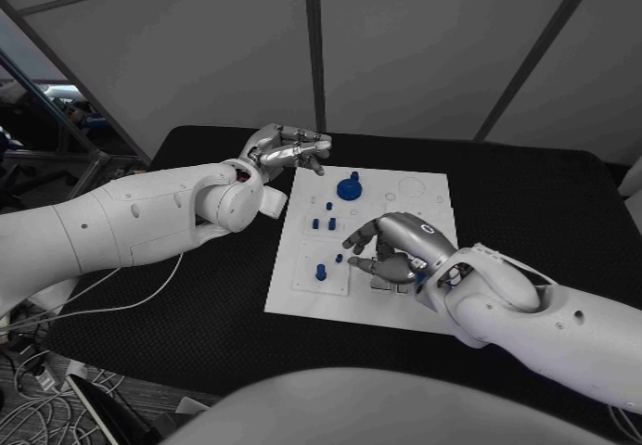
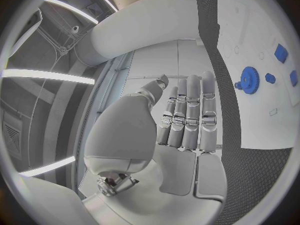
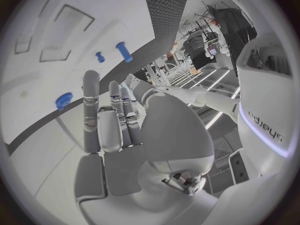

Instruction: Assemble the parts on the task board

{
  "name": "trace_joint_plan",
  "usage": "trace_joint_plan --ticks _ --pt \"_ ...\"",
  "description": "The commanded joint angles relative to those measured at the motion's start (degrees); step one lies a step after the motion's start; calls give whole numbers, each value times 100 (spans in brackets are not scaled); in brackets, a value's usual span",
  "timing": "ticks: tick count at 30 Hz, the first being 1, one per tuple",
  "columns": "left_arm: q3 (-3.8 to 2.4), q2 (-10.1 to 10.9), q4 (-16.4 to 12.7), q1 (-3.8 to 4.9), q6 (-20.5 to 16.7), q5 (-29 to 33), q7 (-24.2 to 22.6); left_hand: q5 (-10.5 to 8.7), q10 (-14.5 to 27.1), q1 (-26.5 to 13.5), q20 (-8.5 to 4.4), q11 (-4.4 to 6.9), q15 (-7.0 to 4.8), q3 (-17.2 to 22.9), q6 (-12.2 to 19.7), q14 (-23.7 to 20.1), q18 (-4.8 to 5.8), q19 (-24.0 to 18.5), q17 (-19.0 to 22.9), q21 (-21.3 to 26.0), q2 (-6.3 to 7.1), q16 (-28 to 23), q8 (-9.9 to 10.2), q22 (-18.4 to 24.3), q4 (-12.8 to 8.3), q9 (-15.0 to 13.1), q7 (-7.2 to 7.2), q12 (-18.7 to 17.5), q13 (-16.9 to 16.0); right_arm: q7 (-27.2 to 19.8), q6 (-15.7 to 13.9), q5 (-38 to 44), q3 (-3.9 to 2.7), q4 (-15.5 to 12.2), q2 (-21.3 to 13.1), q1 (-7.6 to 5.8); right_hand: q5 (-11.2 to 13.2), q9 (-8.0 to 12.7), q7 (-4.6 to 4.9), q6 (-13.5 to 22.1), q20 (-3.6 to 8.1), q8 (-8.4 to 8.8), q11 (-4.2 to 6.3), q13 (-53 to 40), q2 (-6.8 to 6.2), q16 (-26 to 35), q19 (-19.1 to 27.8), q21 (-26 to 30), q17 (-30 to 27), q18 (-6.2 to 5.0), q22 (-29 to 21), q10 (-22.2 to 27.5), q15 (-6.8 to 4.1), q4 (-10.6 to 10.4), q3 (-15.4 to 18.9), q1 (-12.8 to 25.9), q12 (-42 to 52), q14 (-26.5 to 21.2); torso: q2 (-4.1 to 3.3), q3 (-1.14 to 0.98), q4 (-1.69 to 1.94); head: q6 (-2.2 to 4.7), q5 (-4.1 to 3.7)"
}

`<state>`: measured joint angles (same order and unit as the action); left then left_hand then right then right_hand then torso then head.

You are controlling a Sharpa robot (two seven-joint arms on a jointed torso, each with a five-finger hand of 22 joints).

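Small blue plastic parts (image 1: 323, 223) standing on the white task board (image 1: 301, 297) mid-table (image 1: 535, 199): probably light, rigid, slick; best pinched at the sides. Blue gear (image 1: 349, 188) near the board's far edge. Left hand (image 1: 287, 148) beside that edge, fingers loosely apart, empty. Right hand (image 1: 392, 248) over the board, fingers spread, empty.

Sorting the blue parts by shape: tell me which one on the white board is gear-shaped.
The round blue toothed gear near the white task board's far edge; the other blue parts are pegs and blocks.
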<state>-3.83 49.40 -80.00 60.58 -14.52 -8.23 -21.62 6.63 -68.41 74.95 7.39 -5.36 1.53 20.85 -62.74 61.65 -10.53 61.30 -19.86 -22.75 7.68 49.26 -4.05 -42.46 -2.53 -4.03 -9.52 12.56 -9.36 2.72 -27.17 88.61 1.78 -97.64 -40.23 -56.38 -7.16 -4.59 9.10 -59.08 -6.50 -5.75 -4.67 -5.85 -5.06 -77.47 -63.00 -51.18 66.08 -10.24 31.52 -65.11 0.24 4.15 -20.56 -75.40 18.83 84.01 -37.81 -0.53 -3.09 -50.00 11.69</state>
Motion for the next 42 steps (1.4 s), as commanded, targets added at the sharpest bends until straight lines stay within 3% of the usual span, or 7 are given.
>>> trace_joint_plan --ticks 1,5,6,13,21,23,42 --pt "-6 21 -13 11 94 13 -30 -20 57 -24 32 4 21 -36 34 -41 15 13 10 32 -49 -26 13 10 3 -2 25 -17 -8 -47 29 -1418 -39 -172 -330 -80 -123 -44 -139 -230 117 -118 172 -239 -89 -133 -84 -26 238 -55 -19 -597 -147 -171 170 248 412 139 24 13 -32 0 -50" --pt "-6 53 -46 10 111 13 -49 -23 72 -38 38 4 26 -64 35 -57 18 4 13 52 -25 -38 10 25 7 -3 34 -18 -9 202 348 -1941 -82 -356 -847 -146 -399 -131 -318 -435 284 -278 352 -1154 -164 -377 -438 -301 652 32 336 -1019 -300 -425 554 559 1509 264 38 20 -47 0 -150" --pt "-6 59 -54 10 117 13 -55 -24 76 -43 40 4 28 -72 37 -61 18 3 14 58 -18 -40 10 29 8 -3 36 -17 -10 257 393 -1997 -86 -388 -945 -152 -513 -176 -389 -451 323 -322 393 -2182 -131 -448 -536 -370 767 60 429 -1060 -343 -467 659 544 2414 293 42 22 -50 0 -190" --pt "-4 114 -118 7 124 13 -85 -21 112 -70 53 -2 39 -118 50 -106 20 -25 27 112 -1 -78 9 68 28 -4 39 -25 -8 761 443 -1920 -99 -601 -1666 -174 -784 -474 -381 -332 353 -503 388 -5723 52 -854 -897 -773 1513 167 1011 -1281 -345 -827 1323 598 5284 423 72 33 -92 0 -414" --pt "-4 152 -183 6 125 13 -104 -21 112 -70 53 -2 39 -118 50 -106 20 -25 27 112 -1 -78 9 68 28 -4 39 -25 -8 1458 367 -1085 -97 -745 -2021 -170 -952 -611 -357 -251 349 -565 374 -6629 19 -995 -1114 -1130 1802 245 1508 -1584 -329 -1016 1740 665 5912 476 83 42 -146 0 -570" --pt "-4 152 -183 6 127 13 -105 -21 112 -70 53 -2 39 -118 50 -106 20 -25 27 112 -1 -78 9 68 28 -4 39 -25 -8 1628 373 -941 -96 -754 -1999 -162 -971 -639 -357 -231 347 -577 371 -6743 4 -1027 -1135 -1176 1870 254 1569 -1622 -327 -1075 1851 699 5988 489 93 47 -172 0 -552" --pt "-4 143 -174 6 242 127 -130 -14 137 -98 64 -13 50 -154 52 -126 19 -35 34 154 -3 -98 5 101 53 -6 31 -29 -7 2322 572 -475 -87 -620 -1525 80 -992 -968 -376 -94 342 -811 377 -6818 -12 -1055 -1100 -1223 1929 254 1616 -1527 -326 -1562 2541 769 5952 493 89 51 -169 0 -520"
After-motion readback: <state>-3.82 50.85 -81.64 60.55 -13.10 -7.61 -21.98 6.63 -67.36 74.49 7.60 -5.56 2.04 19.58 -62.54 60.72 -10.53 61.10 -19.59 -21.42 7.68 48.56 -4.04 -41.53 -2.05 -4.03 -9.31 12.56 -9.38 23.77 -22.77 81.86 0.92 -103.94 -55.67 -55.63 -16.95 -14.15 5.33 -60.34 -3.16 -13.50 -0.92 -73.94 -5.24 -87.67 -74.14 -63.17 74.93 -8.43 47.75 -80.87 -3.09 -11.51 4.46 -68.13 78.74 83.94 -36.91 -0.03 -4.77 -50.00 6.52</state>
